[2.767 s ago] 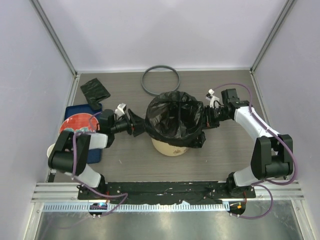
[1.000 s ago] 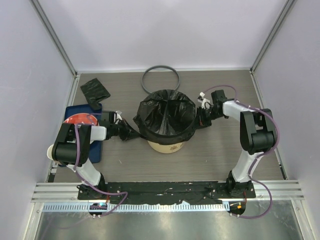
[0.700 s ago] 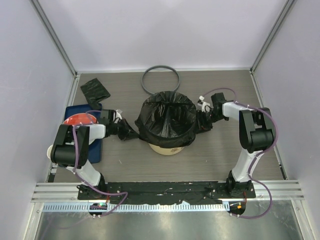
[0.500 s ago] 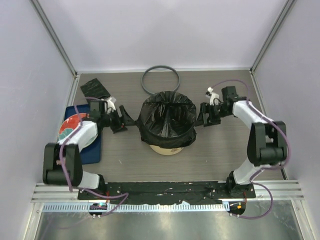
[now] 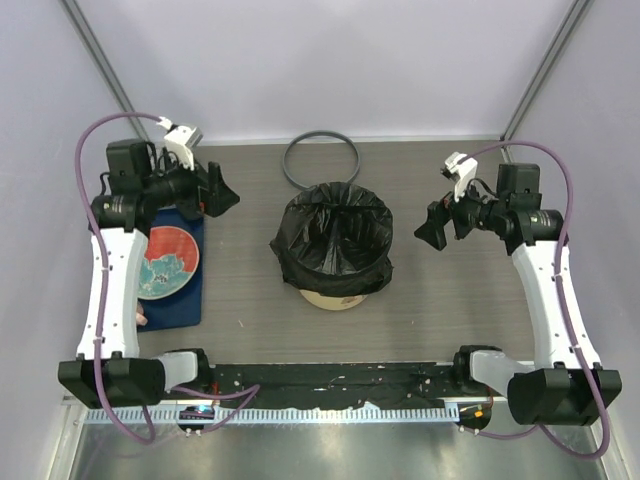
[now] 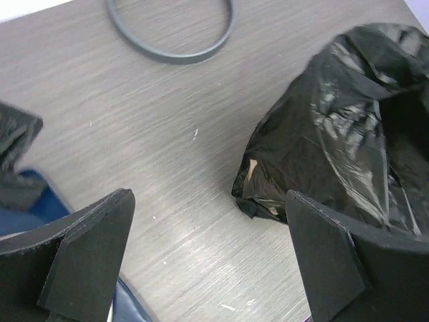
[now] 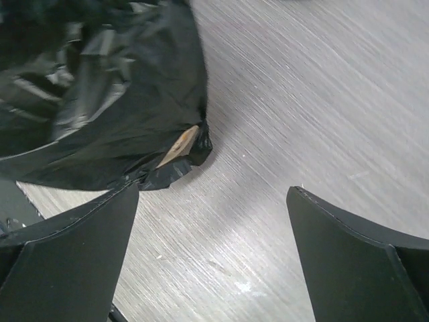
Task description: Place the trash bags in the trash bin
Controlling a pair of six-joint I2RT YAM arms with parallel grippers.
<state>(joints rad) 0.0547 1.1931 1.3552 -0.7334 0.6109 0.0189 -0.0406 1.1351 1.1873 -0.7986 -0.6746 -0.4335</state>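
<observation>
A large black trash bag (image 5: 335, 240) lines the trash bin and is folded down over its rim; only the bin's cream base (image 5: 336, 298) shows below the film. My left gripper (image 5: 218, 196) hovers open to the left of the bin, apart from the bag (image 6: 335, 134), with nothing between its fingers (image 6: 208, 196). My right gripper (image 5: 436, 226) hovers open to the right, also empty (image 7: 213, 190), with the bag's hem (image 7: 100, 100) and a sliver of the cream bin (image 7: 177, 146) ahead of it. A second, folded black trash bag (image 6: 13, 144) lies at the left edge of the left wrist view.
A loose dark grey ring (image 5: 321, 160) lies on the table behind the bin (image 6: 171, 33). A blue tray (image 5: 185, 300) holding a red plate (image 5: 165, 262) sits at the left under the left arm. Walls close in the table at back and sides.
Both grippers opened and let go of the bag's edges. Both arms rose and drew outward away from the bin. The bag stays draped over the rim.
</observation>
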